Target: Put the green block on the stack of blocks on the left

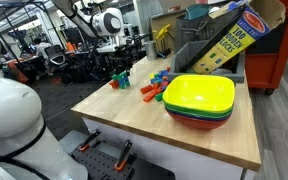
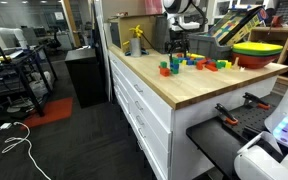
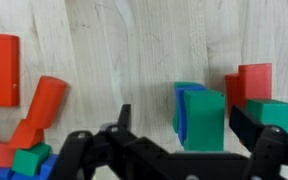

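In the wrist view the green block (image 3: 206,120) lies on top of a blue block between my gripper's (image 3: 183,113) open fingers, nearer the right finger, and neither finger touches it. The blue block (image 3: 185,98) sits on another green block. Just right of them are a red block (image 3: 248,84) and another green one (image 3: 274,113); these make up the small stack of blocks (image 1: 119,79), also visible from the other side as the stack of blocks (image 2: 168,68). In both exterior views the gripper (image 1: 119,60) (image 2: 179,47) hangs low over this group.
A loose jumble of red, green and blue blocks (image 3: 24,110) lies to the left in the wrist view and shows in both exterior views (image 1: 156,88) (image 2: 210,65). Stacked bowls (image 1: 200,100) (image 2: 259,52) and a tilted blocks box (image 1: 234,38) stand further along the table.
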